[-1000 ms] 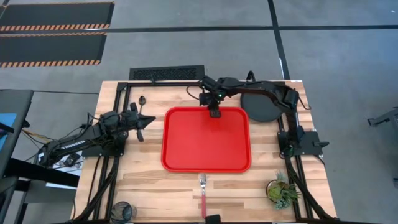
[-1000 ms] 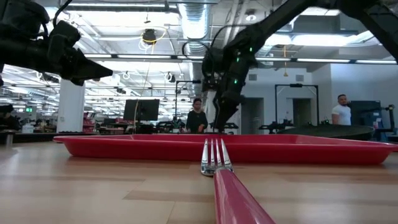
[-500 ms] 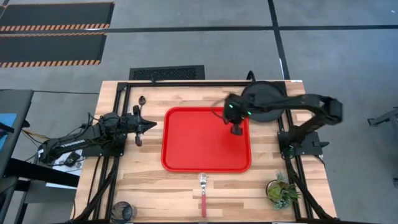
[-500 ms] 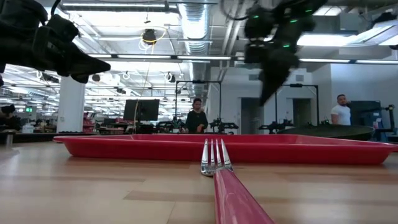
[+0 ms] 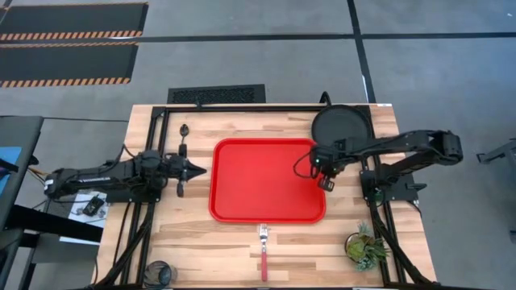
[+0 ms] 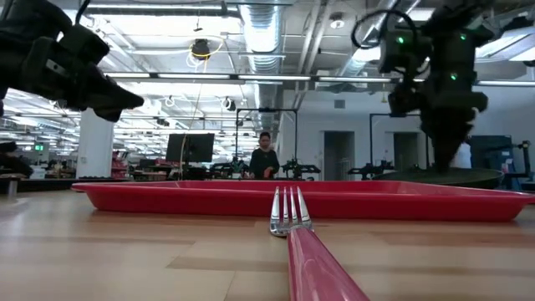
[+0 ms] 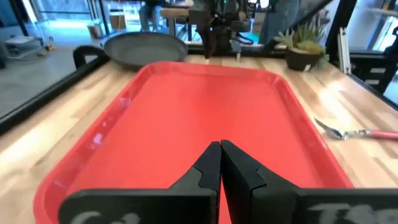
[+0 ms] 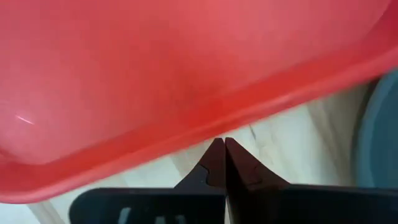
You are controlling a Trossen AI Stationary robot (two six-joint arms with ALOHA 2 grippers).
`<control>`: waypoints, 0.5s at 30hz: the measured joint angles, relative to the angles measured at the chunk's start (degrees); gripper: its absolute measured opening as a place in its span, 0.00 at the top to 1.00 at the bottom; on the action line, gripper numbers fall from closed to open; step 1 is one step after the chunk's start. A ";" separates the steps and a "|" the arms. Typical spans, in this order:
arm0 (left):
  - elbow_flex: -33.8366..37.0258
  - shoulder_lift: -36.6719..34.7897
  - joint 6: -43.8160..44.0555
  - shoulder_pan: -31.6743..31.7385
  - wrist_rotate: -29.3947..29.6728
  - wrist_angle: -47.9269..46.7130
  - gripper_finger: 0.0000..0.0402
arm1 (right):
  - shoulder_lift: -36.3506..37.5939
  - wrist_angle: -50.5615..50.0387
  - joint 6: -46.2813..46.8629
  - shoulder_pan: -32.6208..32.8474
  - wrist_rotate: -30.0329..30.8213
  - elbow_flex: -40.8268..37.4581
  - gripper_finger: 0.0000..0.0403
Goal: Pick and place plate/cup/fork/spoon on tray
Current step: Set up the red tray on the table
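Tray (image 5: 267, 179): one, red, between both grippers. Right gripper (image 5: 326, 184) fingers together, over tray's right rim; one plate (image 5: 342, 126) just beyond. Left gripper (image 5: 197, 170) fingers together, beside tray's left edge; one spoon (image 5: 184, 131) nearby. One fork (image 5: 264, 251) off tray.

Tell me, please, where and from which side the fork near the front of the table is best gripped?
I would grip the fork from straight above, across the middle of its red handle. It lies flat on the table, tines toward the tray, nothing crowds it, and the slim handle should fit between the fingers.
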State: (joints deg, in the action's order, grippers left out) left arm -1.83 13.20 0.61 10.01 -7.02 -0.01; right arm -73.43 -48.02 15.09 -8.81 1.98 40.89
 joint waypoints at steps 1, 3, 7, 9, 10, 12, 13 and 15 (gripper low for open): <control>0.00 0.97 -0.03 -0.66 0.62 0.76 1.00 | 0.08 0.15 0.72 0.49 0.33 -0.66 0.98; -0.16 2.49 -0.04 -1.78 2.00 0.69 1.00 | 0.35 0.19 1.96 1.17 1.00 -1.72 0.98; -2.11 6.02 -0.36 -3.35 5.16 -1.37 1.00 | -0.18 1.54 3.01 0.92 1.26 -3.66 0.98; -4.03 8.08 -0.69 -3.90 6.25 -3.43 1.00 | -1.03 2.79 3.08 0.73 1.32 -4.64 0.98; -4.83 9.14 -0.60 -4.15 6.72 -4.52 1.00 | -1.30 3.33 3.05 0.62 1.49 -4.95 0.98; -6.26 11.11 0.28 -4.77 7.98 -6.83 1.00 | -2.43 4.99 2.75 0.45 2.33 -5.35 0.98; -6.85 11.89 0.86 -5.07 8.77 -8.15 1.00 | -2.86 5.91 2.53 0.47 2.55 -5.45 0.98; -7.85 13.65 2.50 -5.62 10.55 -10.42 1.00 | -3.43 7.98 1.61 0.47 2.71 -5.39 0.98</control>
State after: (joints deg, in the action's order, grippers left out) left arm -9.68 26.85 3.11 4.38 3.53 -10.43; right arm -76.86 -40.04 16.70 -8.34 4.69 35.50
